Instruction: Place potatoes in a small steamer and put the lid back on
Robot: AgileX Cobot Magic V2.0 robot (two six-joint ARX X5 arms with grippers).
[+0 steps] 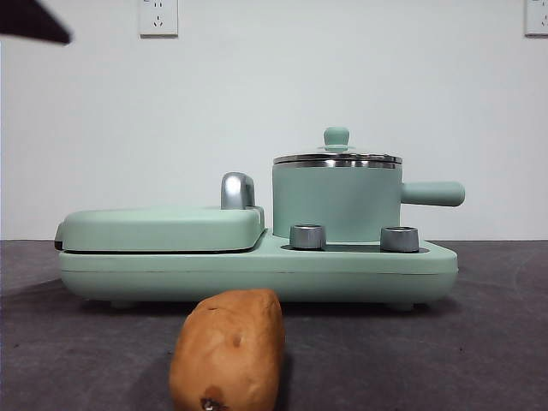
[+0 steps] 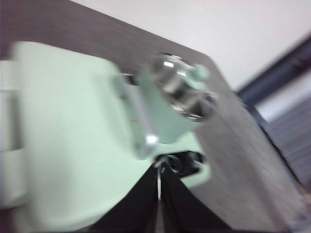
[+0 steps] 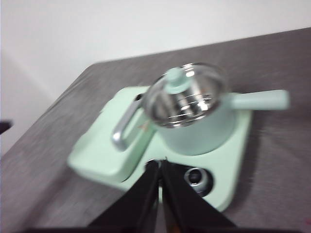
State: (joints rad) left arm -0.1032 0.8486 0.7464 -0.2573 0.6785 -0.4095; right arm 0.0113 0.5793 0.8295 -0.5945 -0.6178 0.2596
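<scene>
1. The left gripper [image 2: 159, 170] is keeping its jaws pressed together with nothing between them, and the right gripper [image 3: 159, 167] is doing the same.
2. Both grippers are hanging above the mint-green cooker base [image 1: 257, 265], clear of everything on it; in the front view only a black tip [image 1: 34, 24] is showing at the top left corner, and it belongs to the left arm.
3. The small steamer [image 1: 336, 205] is sitting upright on the right half of the base, its stubby handle [image 1: 432, 193] pointing right.
4. The lid [image 1: 336, 157] is resting on the steamer's steel rim, its green knob [image 1: 336, 137] standing on top.
5. The potato [image 1: 229, 349] is lying on the dark table [image 1: 479, 342] in front of the base, apart from it and outside the steamer.
6. The flat griddle cover [image 1: 163, 228] is lying closed on the left half, its chrome handle [image 1: 237, 190] rising just beside the steamer.
7. Two steel dials [image 1: 307, 236] are standing on the base in front of the steamer.
</scene>
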